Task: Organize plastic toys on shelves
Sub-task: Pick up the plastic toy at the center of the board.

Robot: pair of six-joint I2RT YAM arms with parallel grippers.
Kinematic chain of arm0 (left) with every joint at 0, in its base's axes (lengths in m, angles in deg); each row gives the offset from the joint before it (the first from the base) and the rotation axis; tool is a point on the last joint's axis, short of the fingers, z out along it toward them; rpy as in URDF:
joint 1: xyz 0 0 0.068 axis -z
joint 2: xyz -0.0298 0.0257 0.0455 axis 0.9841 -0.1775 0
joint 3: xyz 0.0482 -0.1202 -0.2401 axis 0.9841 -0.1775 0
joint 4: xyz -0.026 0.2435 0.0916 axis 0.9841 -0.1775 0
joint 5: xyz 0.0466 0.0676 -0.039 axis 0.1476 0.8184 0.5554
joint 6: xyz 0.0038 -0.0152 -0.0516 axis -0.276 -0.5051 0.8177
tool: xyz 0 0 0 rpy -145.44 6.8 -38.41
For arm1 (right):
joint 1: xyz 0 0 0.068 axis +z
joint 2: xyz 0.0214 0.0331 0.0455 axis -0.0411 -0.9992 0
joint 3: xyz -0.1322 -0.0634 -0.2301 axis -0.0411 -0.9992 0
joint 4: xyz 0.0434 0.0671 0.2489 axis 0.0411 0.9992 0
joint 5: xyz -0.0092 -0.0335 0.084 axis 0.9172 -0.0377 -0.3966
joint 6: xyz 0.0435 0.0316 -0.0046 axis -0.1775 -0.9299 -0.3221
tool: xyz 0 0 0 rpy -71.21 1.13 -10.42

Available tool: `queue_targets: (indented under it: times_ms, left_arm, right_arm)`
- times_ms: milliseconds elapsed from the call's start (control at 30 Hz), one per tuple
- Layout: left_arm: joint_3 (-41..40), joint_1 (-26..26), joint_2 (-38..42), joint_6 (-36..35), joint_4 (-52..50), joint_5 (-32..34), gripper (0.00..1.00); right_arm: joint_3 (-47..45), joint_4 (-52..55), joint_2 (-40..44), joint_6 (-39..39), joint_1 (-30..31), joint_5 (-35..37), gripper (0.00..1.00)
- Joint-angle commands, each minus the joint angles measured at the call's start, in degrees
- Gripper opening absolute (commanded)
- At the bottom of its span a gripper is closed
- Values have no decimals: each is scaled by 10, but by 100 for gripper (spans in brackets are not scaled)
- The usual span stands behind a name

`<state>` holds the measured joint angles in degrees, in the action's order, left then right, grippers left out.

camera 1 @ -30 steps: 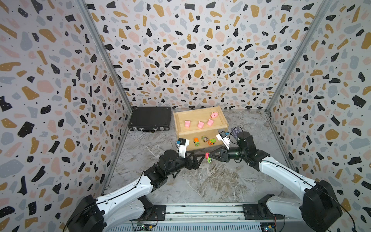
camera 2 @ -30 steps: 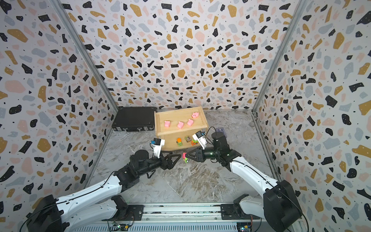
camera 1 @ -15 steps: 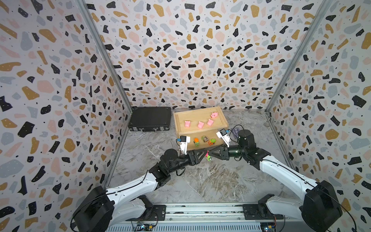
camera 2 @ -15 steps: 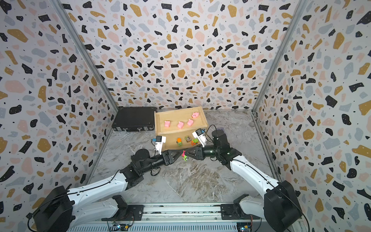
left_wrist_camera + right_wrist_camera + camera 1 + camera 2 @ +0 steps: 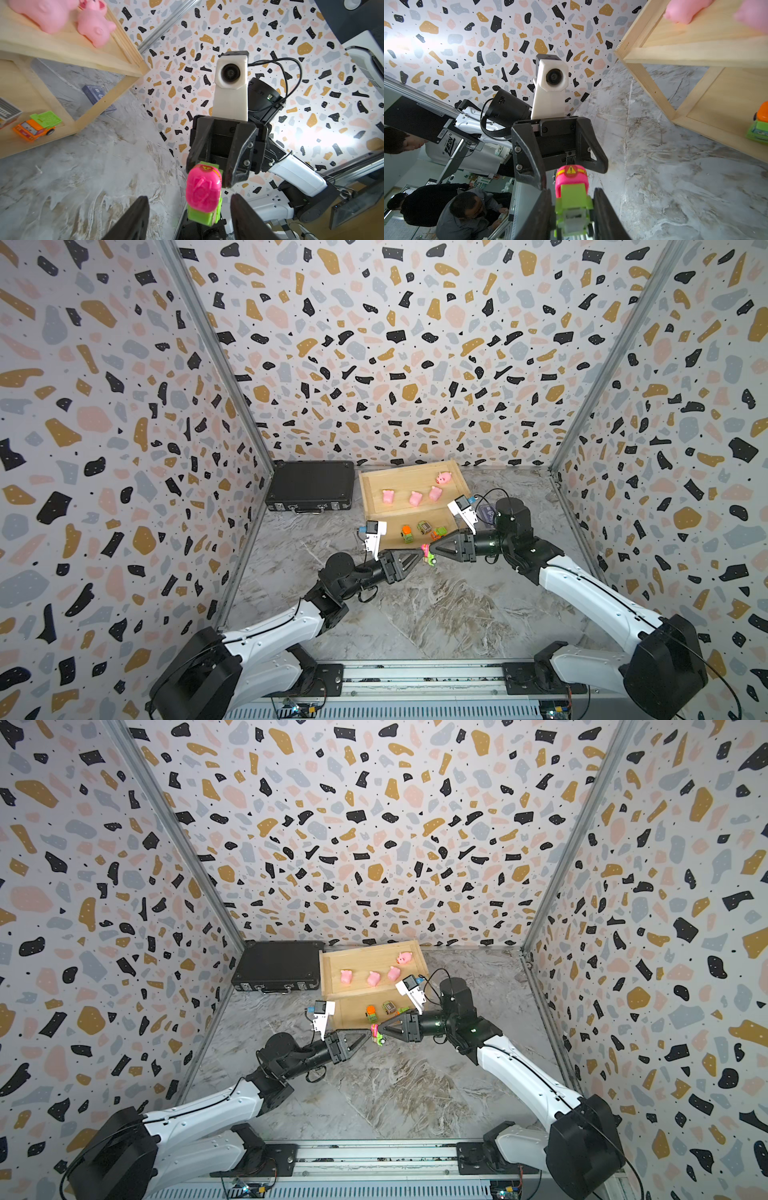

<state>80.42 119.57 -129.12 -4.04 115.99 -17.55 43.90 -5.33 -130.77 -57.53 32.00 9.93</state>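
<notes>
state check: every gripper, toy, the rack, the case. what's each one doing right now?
right gripper: shut on pink vehicle, held in the air
left gripper: open, jaws either side of the pink vehicle, gaps showing
pink pigs: four, all on the top tier
other vehicles: three, on the lower tier
rack: upright
black case: lid shut, lying flat

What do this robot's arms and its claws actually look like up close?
Each arm has smooth white shells, as on the left arm and right arm, joined by round black joints. The left gripper and right gripper are black, with two triangular open-frame fingers each. A white camera block sits on each wrist, trailing black cables.
</notes>
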Motion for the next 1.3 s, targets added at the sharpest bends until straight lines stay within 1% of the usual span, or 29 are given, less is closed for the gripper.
queue_targets:
  times_ms: [0,100,167,267,333,433,633,733,833,867,933,967,1000,1067,1100,1167,1233,1267]
  left_arm:
    - [11,-2,-17,13,83,-36,65]
    - [13,-2,-31,17,89,-39,64]
    - [16,-2,-40,19,93,-40,61]
    - [21,-2,-51,27,113,-45,54]
    - [27,-1,-57,31,119,-48,46]
    - [32,2,-60,33,124,-46,39]
    - [33,6,-65,35,124,-38,38]
    - [33,6,-66,36,124,-38,31]
    - [35,6,-68,36,124,-38,17]
    - [35,6,-68,36,123,-39,15]
    - [34,6,-65,33,116,-38,14]
    - [34,6,-62,28,106,-38,14]
    - [35,6,-56,20,91,-37,14]
    - [35,6,-42,1,53,-35,13]
    - [37,6,-32,-10,29,-32,13]
    - [42,6,-3,-46,-43,-26,13]
    - [57,6,37,-97,-160,-10,12]
    - [64,6,60,-135,-221,3,12]
  right_arm:
    - [21,-22,-3,-19,2,-18,4]
    - [22,-34,-5,-28,1,-20,4]
    - [22,-37,-6,-30,1,-19,4]
    - [22,-37,-7,-31,1,-20,3]
    - [21,-37,-8,-31,2,-20,3]
    - [19,-36,-10,-28,1,-18,3]
    - [18,-34,-12,-25,2,-16,3]
    - [20,-33,-11,-25,2,-16,3]
    - [21,-32,-11,-24,1,-15,3]
    - [21,-31,-10,-24,2,-13,3]
    - [21,-27,-9,-21,2,-13,4]
    - [21,-21,-8,-16,1,-11,7]
    - [23,-12,-5,-9,1,-5,14]
    - [28,21,5,15,2,22,41]
    - [31,49,14,34,1,53,51]
    - [35,106,36,70,-1,122,62]
    - [35,144,60,98,-4,193,68]
    - [33,162,73,108,-6,232,70]
